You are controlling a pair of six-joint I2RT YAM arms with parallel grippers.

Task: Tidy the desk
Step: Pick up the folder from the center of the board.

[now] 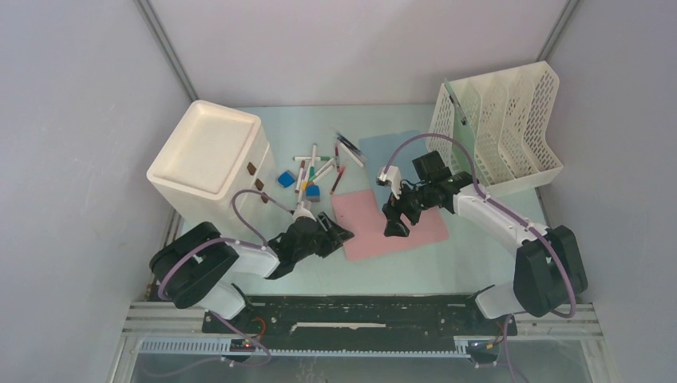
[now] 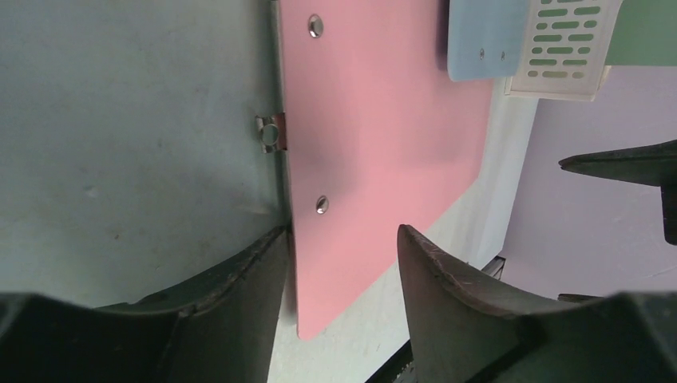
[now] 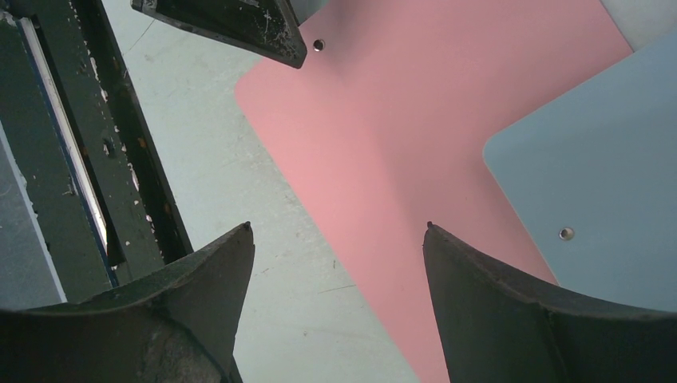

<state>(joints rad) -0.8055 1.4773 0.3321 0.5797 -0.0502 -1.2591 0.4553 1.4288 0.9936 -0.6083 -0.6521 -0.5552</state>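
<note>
The desk is a mint-green tabletop. A pink clipboard lies flat near its middle, partly under a blue clipboard behind it. My left gripper is open and low at the pink board's left edge. In the left wrist view its jaws straddle the board's near corner, beside a metal clip. My right gripper is open and empty above the pink board. In the right wrist view it spans the board's edge and bare desk.
A white box-shaped bin stands at the left. A white perforated file rack stands at the back right. Several pens and markers and two small blue items lie behind the left gripper. A black rail runs along the front.
</note>
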